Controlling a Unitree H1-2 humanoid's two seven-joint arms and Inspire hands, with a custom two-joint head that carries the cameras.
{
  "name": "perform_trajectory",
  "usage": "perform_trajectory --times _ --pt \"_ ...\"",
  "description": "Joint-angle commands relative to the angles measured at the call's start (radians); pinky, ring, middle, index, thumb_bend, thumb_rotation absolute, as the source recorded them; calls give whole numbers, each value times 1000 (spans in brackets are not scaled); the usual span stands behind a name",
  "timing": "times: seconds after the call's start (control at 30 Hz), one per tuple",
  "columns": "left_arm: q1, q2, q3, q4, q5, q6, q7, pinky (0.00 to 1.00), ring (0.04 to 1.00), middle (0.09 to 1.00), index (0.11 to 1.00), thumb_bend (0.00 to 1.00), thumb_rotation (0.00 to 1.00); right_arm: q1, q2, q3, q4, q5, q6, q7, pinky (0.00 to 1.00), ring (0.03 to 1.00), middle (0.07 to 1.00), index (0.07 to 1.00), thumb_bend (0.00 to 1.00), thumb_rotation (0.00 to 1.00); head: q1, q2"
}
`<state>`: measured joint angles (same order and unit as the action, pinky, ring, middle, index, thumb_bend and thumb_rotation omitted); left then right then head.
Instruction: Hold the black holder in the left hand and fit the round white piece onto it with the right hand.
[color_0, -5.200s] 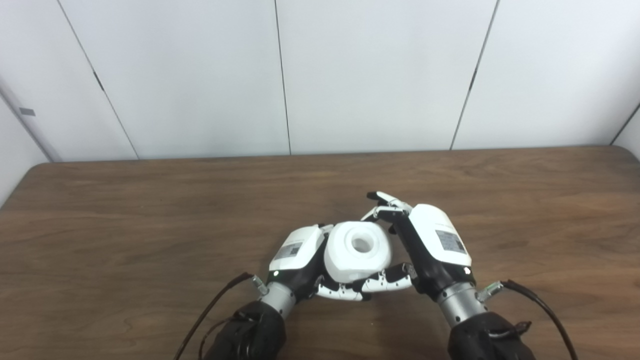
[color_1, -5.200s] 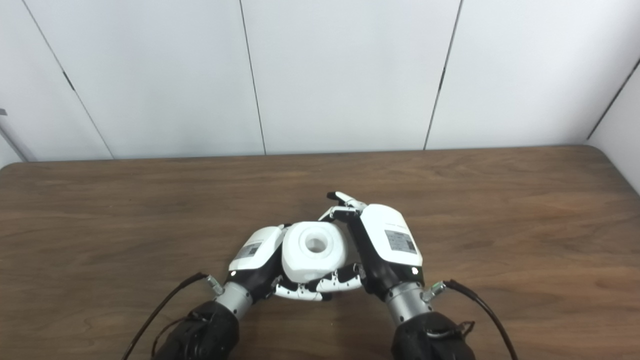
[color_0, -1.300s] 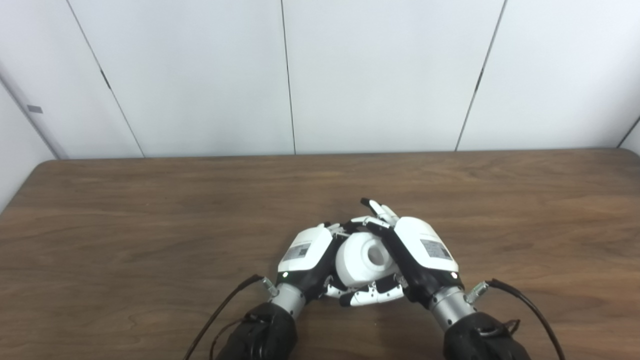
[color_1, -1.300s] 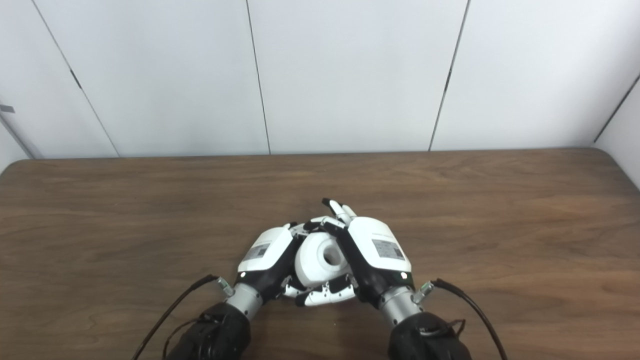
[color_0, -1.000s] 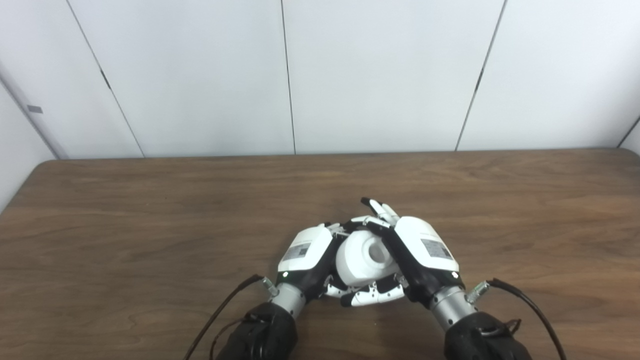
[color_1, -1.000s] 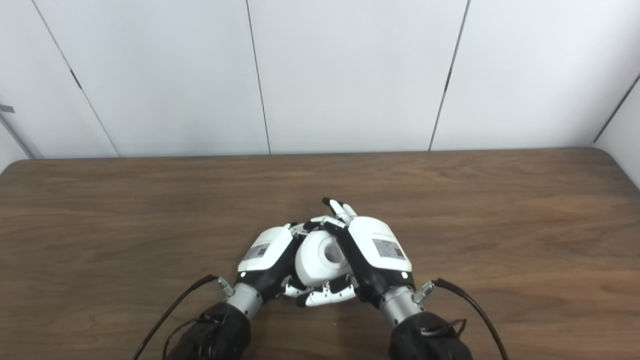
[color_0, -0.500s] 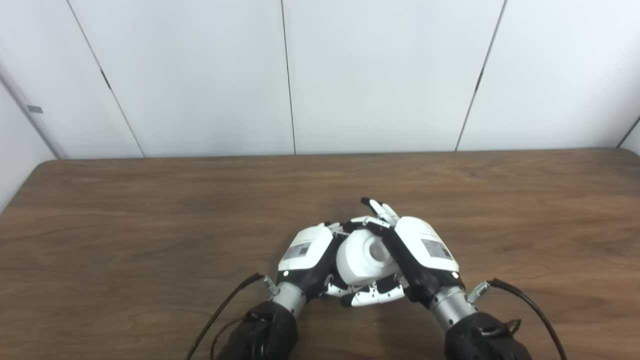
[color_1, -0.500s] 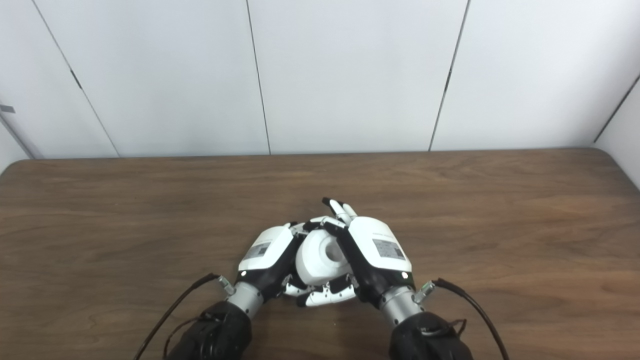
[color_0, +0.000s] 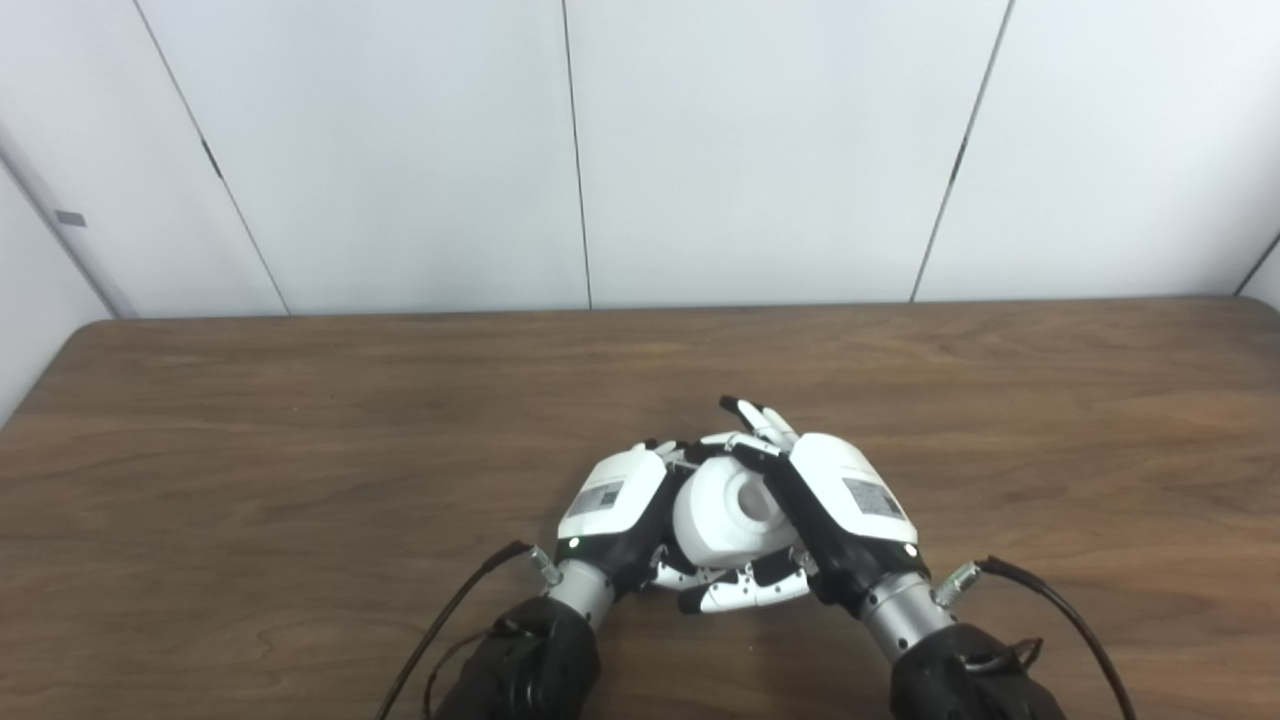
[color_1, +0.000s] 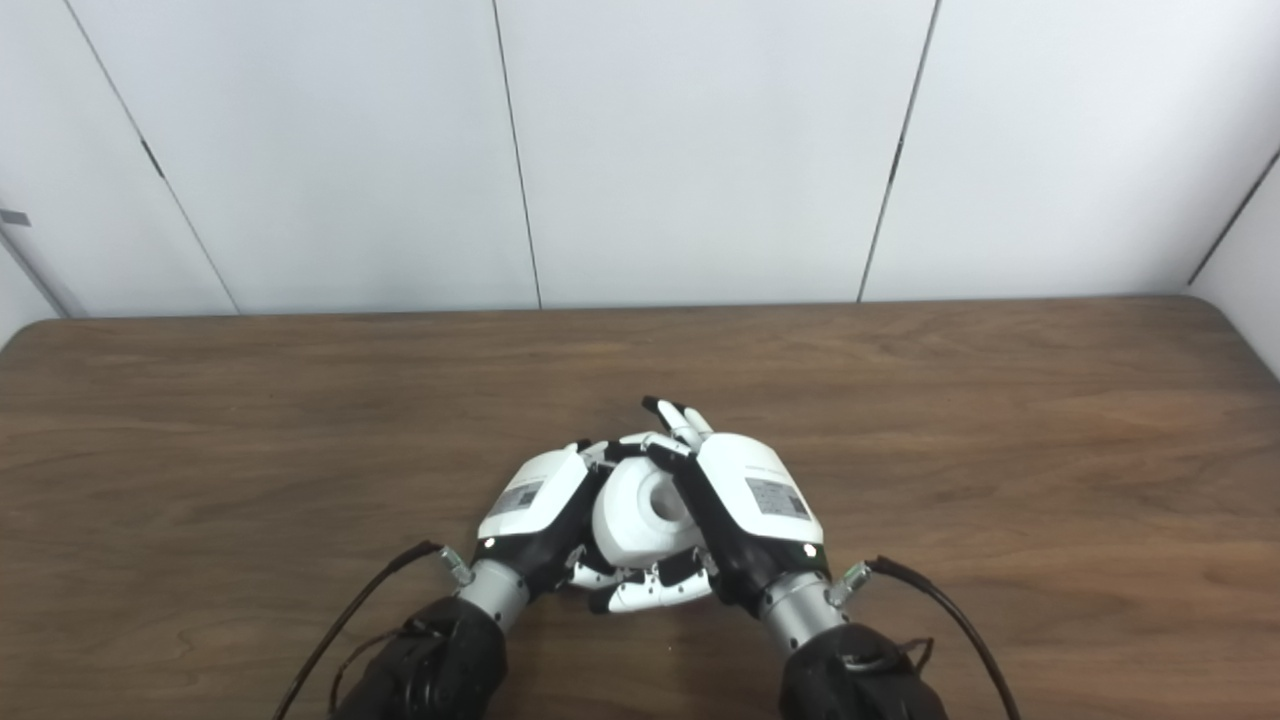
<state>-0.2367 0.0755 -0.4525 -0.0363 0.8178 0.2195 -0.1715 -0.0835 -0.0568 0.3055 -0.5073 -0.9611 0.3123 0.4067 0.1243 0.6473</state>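
My right robot hand (color_0: 835, 500) and left robot hand (color_0: 615, 505) are both closed around the round white piece (color_0: 725, 510), held just above the counter (color_0: 250, 450). The black holder is hidden, so I cannot tell if the fitting is finished.

Your two arms come in from the bottom edge and meet at the middle. The left robot hand (color_0: 612, 497) and the right robot hand (color_0: 848, 498) face each other, backs outward, fingers (color_0: 745, 592) curled inward and interleaved low between the palms.
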Motion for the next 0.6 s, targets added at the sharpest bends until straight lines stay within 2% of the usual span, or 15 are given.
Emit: perform_trajectory --times 0.0,0.33,0.37,0.4,0.43,0.47,0.57 --pt "-26 2 0 -9 10 16 -11 1000 959 892 494 520 69 -24 3 -7 -19 7 -14 -19 854 975 969 764 807 318 1 0" --pt "-29 8 -4 -13 18 32 -28 1000 963 899 496 519 74 -21 4 -6 -17 8 -17 -25 862 974 970 765 811 326 0 -2" --pt "-29 9 -6 -13 19 32 -28 1000 959 898 520 594 95 -20 4 -6 -17 8 -17 -27 862 973 969 765 811 325 0 -2" --pt "-30 11 -7 -14 21 35 -31 999 956 896 568 742 136 -20 4 -6 -16 8 -18 -28 861 973 969 765 812 324 0 -2" --pt "-31 12 -9 -16 23 40 -37 999 956 898 597 817 161 -20 4 -6 -16 8 -17 -28 859 972 969 765 812 323 0 -2" --pt "-32 13 -11 -18 24 45 -41 999 957 902 619 865 180 -20 4 -6 -16 8 -17 -28 857 972 969 765 815 324 0 -2" --pt "-33 13 -12 -21 25 54 -49 1000 960 905 638 908 194 -20 3 -5 -18 10 -16 -27 840 972 970 767 816 324 0 -2"
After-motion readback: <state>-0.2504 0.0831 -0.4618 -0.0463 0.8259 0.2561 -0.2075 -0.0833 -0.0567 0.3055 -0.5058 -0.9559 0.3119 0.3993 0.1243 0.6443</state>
